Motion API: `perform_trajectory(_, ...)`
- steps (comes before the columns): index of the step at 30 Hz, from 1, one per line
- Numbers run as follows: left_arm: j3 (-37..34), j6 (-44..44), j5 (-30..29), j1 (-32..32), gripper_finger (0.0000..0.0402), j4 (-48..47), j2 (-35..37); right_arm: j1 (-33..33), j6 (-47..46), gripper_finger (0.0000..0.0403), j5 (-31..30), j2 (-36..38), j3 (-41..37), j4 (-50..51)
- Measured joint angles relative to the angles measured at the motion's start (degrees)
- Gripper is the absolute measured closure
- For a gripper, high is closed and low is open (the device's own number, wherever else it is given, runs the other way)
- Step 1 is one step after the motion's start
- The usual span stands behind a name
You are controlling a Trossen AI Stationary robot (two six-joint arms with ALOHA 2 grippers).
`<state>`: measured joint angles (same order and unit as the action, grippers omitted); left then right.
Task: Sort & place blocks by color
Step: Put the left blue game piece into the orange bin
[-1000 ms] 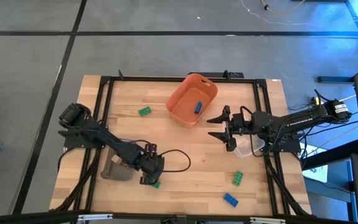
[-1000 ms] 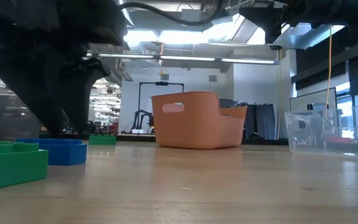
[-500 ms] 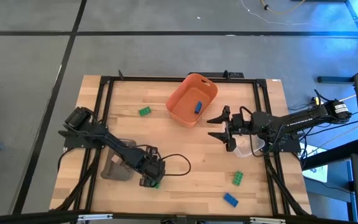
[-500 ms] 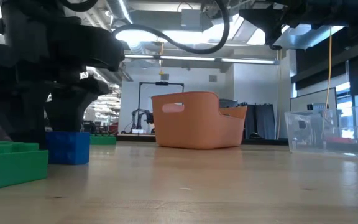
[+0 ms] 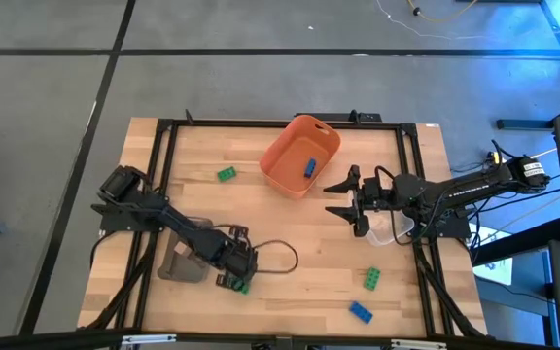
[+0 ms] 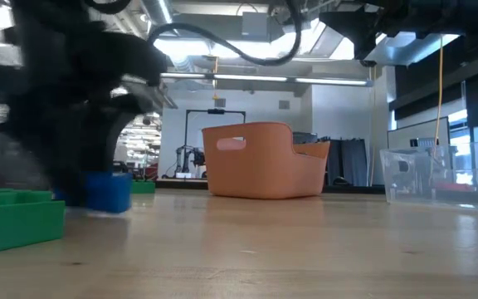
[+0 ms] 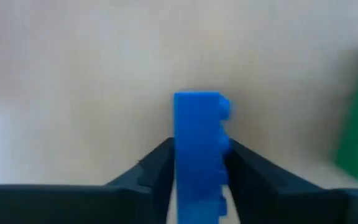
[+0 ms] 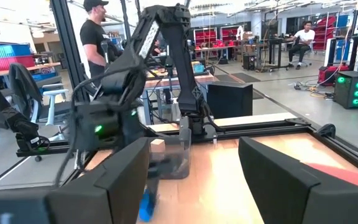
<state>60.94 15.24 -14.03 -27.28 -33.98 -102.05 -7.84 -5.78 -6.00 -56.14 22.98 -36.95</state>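
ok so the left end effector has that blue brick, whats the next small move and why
Probably lift it straight up. The left end effector is shut on the small blue studded brick, low over the wooden table with a green studded brick close by. The rectangular orange plastic bin already holds a blue brick, so carry it there after.

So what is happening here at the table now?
The left gripper is shut on a blue block, low over the table's near-left part, beside a green block. The right gripper hangs open near the orange bin, which already holds one blue block. Other blocks still lie loose on the table.
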Motion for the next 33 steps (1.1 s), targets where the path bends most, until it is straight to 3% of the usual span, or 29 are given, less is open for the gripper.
perform_trajectory(2, 0.05, -0.69, -1.77, 0.91, 0.0319, -0.61, 2.3, 0.0, 0.0, 0.0153, 0.0, 0.0, 0.0, -0.01)
perform_trajectory(8, 0.06, -6.41, -10.66, 4.19, 0.0323, 0.46, 10.43, 0.0, -0.09, 0.0153, 0.0, 0.0, 0.0, -0.02)
perform_trajectory(13, -2.52, -14.9, -17.07, 7.24, 0.0323, 13.31, 18.02, -0.01, -0.04, 0.0153, 0.0, 0.0, 0.0, 0.16)
perform_trajectory(17, -9.97, -23.07, -16.4, 10.33, 0.0323, 35.93, 23.5, 0.0, -0.04, 0.0153, 0.0, 0.0, 0.0, 0.44)
perform_trajectory(22, -21.15, -27.68, -9.5, 14.41, 0.0323, 65.63, 25.39, 0.0, 0.01, 0.0153, 0.0, 0.0, 0.0, 0.98)
perform_trajectory(26, -25.76, -24.47, -8.17, 17.27, 0.0323, 71.83, 25.34, -0.02, 1.45, 0.0153, 0.0, 0.0, 0.0, 1.27)
perform_trajectory(33, -27.98, -19.42, -7.94, 20.79, 0.0323, 71.86, 25.07, 0.0, 3.17, 0.0153, 0.0, 0.0, 0.0, 1.29)
